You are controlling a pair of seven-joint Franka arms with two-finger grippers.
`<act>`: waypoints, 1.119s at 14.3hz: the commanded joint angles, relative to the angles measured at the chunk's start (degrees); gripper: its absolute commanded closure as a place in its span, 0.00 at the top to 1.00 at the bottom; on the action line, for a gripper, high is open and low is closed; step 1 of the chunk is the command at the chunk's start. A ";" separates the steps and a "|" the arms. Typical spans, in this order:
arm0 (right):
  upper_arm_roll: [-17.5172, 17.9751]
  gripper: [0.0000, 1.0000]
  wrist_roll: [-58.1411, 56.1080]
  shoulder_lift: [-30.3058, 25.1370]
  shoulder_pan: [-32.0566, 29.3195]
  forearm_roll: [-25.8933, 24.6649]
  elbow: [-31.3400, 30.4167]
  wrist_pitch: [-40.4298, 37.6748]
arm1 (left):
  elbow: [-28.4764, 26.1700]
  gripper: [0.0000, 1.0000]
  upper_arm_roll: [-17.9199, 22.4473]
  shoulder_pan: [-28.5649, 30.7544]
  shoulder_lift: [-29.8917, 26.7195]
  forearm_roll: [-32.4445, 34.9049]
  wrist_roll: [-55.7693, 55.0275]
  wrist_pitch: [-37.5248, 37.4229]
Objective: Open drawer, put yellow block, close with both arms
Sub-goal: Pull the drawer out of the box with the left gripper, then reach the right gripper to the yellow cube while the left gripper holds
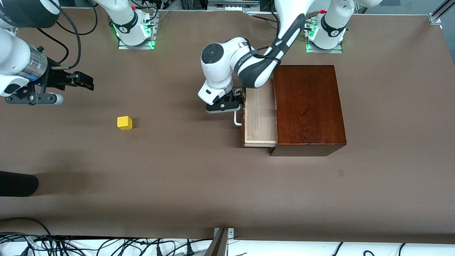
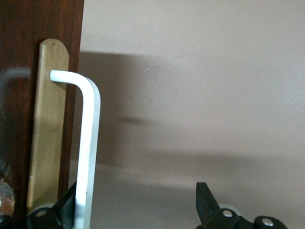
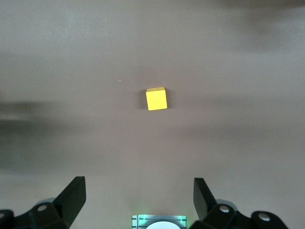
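Brown counter (image 1: 199, 185) carries the drawer (image 1: 260, 117) half out; left hand (image 1: 227, 103) sits open beside its handle (image 1: 237, 120). Right hand (image 3: 138, 200), open and empty, should descend squarely over the yellow block (image 1: 124, 122) toward its own end

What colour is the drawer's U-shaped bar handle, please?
White; the drawer's U-shaped bar handle shows best in the left wrist view.

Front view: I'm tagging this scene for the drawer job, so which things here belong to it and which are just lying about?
Belongs to the job:
- drawer, partly pulled out of the dark wooden box
- its white handle
- yellow block on the table, toward the right arm's end
- left gripper, open at the handle
- right gripper, open, above the table

Lying about:
- cables along the table edge nearest the camera
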 commanded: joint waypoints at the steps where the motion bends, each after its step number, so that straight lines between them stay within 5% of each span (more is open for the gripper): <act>1: 0.10 1.00 0.23 -0.47 0.09 -0.34 -1.35 1.17 | 5.62 1.00 -2.76 -2.83 4.61 -5.20 -4.18 9.31; 16: -0.78 1.00 0.14 -2.84 0.00 -0.16 -28.93 26.55 | 5.80 1.00 -2.76 -2.74 4.17 -6.97 -3.48 9.05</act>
